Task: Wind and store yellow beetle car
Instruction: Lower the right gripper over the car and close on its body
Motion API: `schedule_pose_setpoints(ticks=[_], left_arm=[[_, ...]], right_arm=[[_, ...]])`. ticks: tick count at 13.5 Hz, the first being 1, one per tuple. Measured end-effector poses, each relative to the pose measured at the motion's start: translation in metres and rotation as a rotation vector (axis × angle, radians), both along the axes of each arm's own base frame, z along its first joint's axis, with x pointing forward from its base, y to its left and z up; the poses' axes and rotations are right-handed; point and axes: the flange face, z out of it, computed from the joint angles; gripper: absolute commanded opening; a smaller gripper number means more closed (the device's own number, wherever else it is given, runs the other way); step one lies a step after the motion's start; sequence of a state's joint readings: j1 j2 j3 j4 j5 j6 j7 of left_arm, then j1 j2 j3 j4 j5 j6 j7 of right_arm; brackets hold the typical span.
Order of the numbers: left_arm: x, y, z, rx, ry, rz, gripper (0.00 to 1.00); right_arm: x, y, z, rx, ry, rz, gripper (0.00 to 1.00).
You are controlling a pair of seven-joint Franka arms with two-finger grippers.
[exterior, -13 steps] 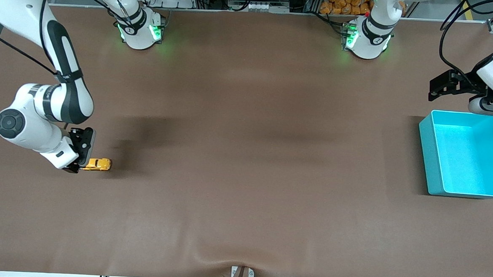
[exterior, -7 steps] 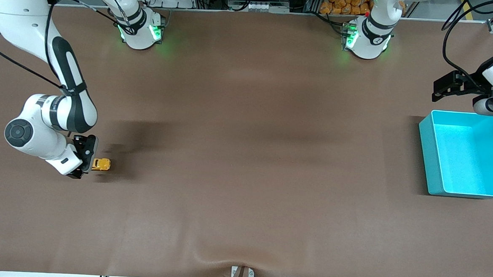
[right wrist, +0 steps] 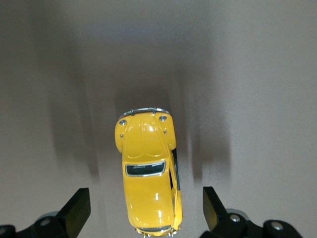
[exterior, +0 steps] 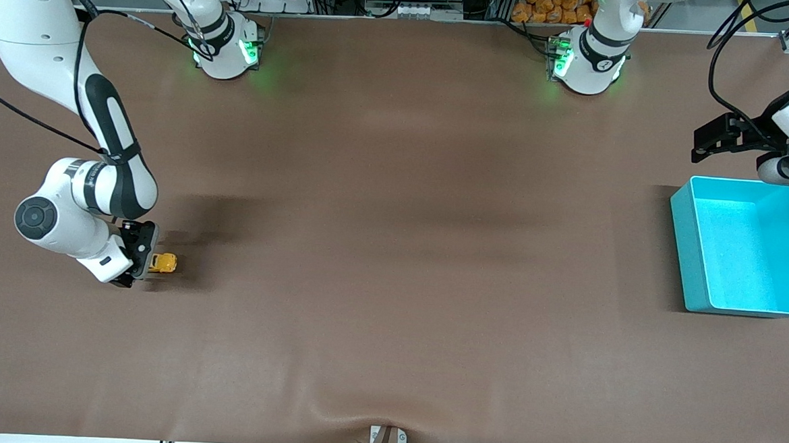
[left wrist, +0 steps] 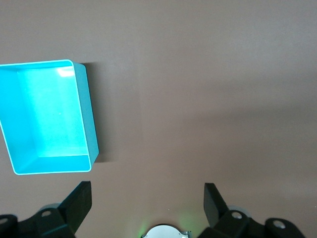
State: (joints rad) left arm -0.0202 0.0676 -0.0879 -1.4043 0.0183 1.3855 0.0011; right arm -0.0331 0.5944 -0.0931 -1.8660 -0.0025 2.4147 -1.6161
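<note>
Brown matting covers the whole table (exterior: 392, 262), and I'm working across it from the right arm's end toward the left arm's.

At the right arm's end, my right gripper (exterior: 137, 262) sits low over the yellow beetle car (exterior: 163, 263), which stands on its wheels on the mat. In the right wrist view the car (right wrist: 147, 171) lies lengthwise between the two fingers (right wrist: 74, 210), tail toward the palm. The fingers are spread wide and touch neither flank; nothing is grasped.

My call: this is the approach for the grab that comes ahead of winding. I'd keep the car centred between the fingers, come down until the pads sit level with the doors, then close gently so the rounded body doesn't squirt out. To wind it, I'd keep the wheels pressed on the mat while dragging backward.

At the other end of the table, the turquoise bin (exterior: 693, 264) looks empty. My left gripper (exterior: 723, 137) waits above the mat near it, fingers spread, holding nothing.
</note>
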Motion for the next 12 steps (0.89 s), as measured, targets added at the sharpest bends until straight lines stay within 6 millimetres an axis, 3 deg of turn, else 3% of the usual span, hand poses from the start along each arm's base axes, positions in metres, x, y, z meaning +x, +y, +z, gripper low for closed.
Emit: schedule_pose_setpoints(ticks=[1, 2, 3, 4, 5, 6, 12], left_arm=[[0.0, 0.0, 0.0, 0.0, 0.0, 0.0, 1.0], [0.0, 0.0, 0.0, 0.0, 0.0, 0.0, 1.0], [0.0, 0.0, 0.0, 0.0, 0.0, 0.0, 1.0], [0.0, 0.0, 0.0, 0.0, 0.0, 0.0, 1.0], [0.0, 0.0, 0.0, 0.0, 0.0, 0.0, 1.0], [0.0, 0.0, 0.0, 0.0, 0.0, 0.0, 1.0], [0.0, 0.0, -0.001, 0.0, 0.001, 0.0, 1.0]], right_arm=[[0.0, 0.001, -0.001, 0.002, 0.002, 0.002, 1.0], [0.0, 0.002, -0.003, 0.003, 0.004, 0.006, 0.79], [0.0, 0.003, -0.004, 0.004, 0.006, 0.015, 0.47], [0.0, 0.004, -0.004, 0.006, 0.007, 0.028, 0.23], [0.0, 0.007, -0.005, 0.009, 0.008, 0.037, 0.06], [0.001, 0.011, -0.005, 0.013, 0.007, 0.052, 0.0], [0.004, 0.013, -0.003, 0.015, -0.01, 0.104, 0.0]])
